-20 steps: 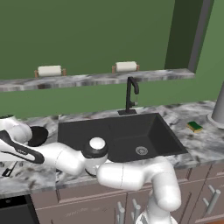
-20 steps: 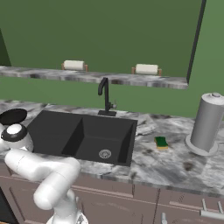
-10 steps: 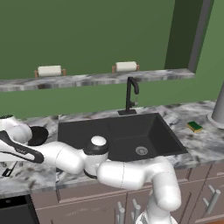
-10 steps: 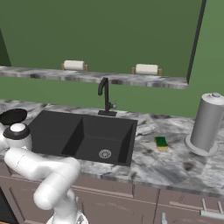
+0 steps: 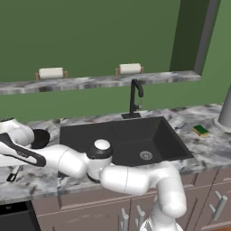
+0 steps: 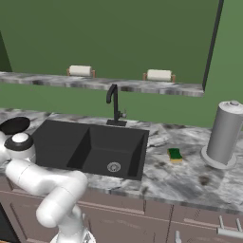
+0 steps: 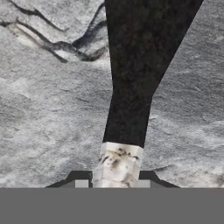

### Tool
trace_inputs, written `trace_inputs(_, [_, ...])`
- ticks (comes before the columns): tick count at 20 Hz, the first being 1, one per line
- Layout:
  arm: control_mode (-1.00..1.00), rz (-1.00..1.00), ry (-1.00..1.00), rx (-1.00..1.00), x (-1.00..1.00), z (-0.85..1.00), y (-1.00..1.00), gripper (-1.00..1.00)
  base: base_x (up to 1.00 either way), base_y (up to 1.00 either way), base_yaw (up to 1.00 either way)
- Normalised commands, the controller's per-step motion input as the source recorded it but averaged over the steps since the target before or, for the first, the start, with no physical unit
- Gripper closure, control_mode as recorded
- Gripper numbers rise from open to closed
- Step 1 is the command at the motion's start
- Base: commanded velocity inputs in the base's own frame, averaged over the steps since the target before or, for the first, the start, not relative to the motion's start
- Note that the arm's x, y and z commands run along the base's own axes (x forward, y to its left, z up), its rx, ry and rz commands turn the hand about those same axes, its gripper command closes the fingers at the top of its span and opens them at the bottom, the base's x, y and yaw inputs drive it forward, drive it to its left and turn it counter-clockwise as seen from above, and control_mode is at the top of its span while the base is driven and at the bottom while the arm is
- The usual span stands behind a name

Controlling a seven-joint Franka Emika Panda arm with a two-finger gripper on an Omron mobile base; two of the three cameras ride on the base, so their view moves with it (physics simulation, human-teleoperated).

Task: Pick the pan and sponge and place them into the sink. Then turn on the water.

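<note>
While the sponge (image 5: 200, 131) lies at three o'clock of the sink (image 5: 124, 140), the gripper (image 7: 111, 183) pinches the pan (image 7: 135, 74) handle

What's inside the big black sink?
Inside the sink just a round silver drain shows on the bottom. No pan, sponge or water. The near wall hides the front strip of the floor, and the robot's arm covers one corner.

One pan (image 6: 15, 125). One sponge (image 6: 175, 154). One sink (image 6: 90, 147), one faucet (image 6: 114, 103). Two paper rolls (image 6: 80, 70) on the ledge. One grey canister (image 6: 225, 133).
</note>
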Motion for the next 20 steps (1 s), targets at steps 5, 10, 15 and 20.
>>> trace_inputs(5, [-1.0, 0.0, 0.0, 0.0, 0.0, 0.0, -0.45, 1.0, 0.0, 0.0, 0.0])
trace_inputs(10, [-1.0, -0.02, 0.0, 0.03, -0.25, 0.46, -0.5, 1.0, 0.0, 0.0, 0.0])
trace_inputs(15, [-1.0, 0.0, 0.0, 0.05, -0.69, 0.61, -0.7, 1.0, 0.0, 0.0, 0.0])
trace_inputs(20, [-1.0, 0.0, 0.0, 0.04, -0.71, 0.36, -0.96, 1.0, 0.0, 0.0, 0.0])
